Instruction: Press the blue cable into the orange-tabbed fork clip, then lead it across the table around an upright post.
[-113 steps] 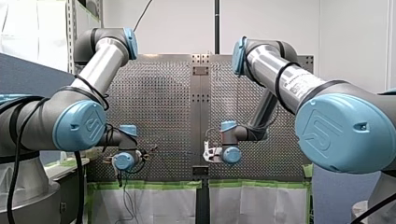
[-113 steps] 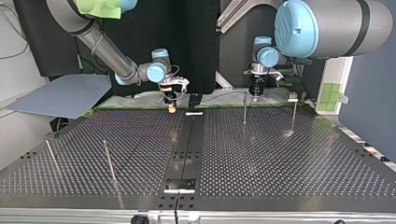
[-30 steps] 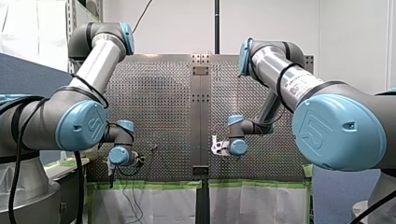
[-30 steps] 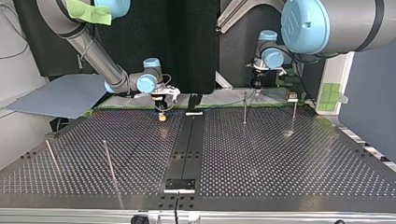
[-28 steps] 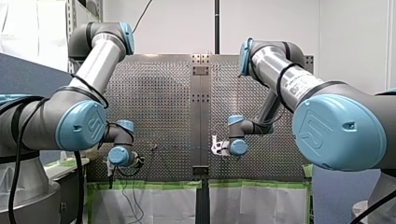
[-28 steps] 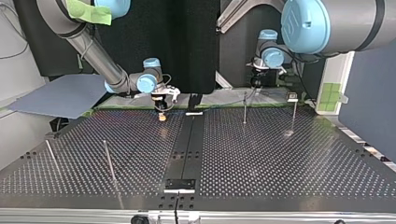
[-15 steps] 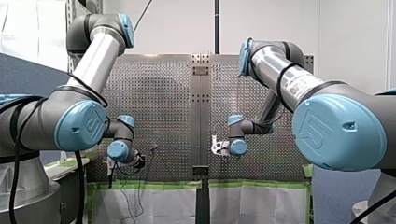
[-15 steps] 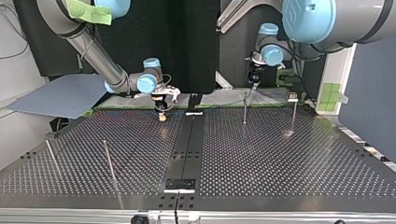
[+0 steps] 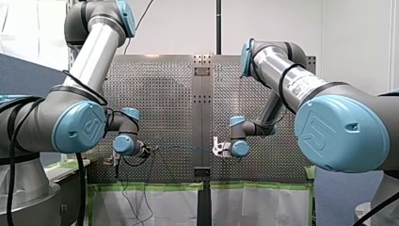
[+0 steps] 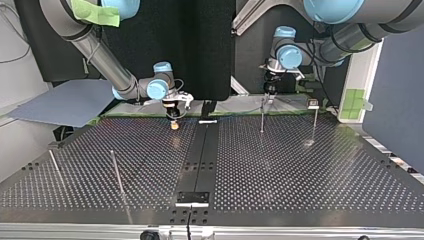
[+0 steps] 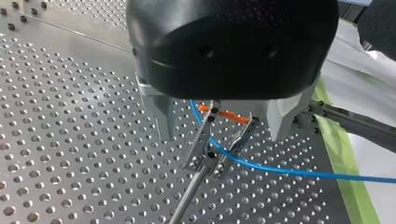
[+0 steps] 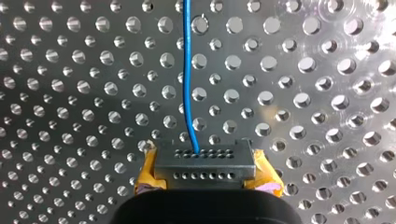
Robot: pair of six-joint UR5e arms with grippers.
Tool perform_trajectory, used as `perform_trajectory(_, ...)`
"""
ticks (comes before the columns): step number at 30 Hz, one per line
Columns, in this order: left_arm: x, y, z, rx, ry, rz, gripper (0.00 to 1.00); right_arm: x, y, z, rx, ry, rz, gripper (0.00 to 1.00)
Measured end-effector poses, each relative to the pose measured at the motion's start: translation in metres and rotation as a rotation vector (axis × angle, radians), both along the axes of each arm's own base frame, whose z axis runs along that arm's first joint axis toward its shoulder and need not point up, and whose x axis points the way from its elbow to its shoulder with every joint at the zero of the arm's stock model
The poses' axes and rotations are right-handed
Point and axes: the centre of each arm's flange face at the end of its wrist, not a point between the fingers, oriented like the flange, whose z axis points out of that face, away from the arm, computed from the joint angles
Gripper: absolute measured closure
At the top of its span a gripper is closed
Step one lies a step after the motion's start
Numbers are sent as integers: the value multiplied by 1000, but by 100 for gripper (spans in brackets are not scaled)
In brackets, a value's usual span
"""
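Blue cable (image 11: pixel 280 170) | in fork clip (image 11: pixel 205 140) between spread left claw (image 11: pixel 222 136) | right claw (image 12: pixel 205 165) clenches it

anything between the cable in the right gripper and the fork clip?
Nothing visible. From the right gripper the blue cable runs ahead over the perforated table alone. In the left wrist view it appears to pass between the fork clip prongs, under the orange tab, with the left gripper open astride the clip.
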Motion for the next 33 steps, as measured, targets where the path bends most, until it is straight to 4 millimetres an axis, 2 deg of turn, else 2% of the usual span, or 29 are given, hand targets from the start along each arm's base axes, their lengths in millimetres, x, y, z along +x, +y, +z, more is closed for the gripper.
perform_trajectory(27,-7,-8,-2,7,32,-19,0,-1,0,-1,4,-3,2,98)
perform_trajectory(33,-13,-18,-3,26,43,-45,0,0,0,-1,4,-3,4,98)
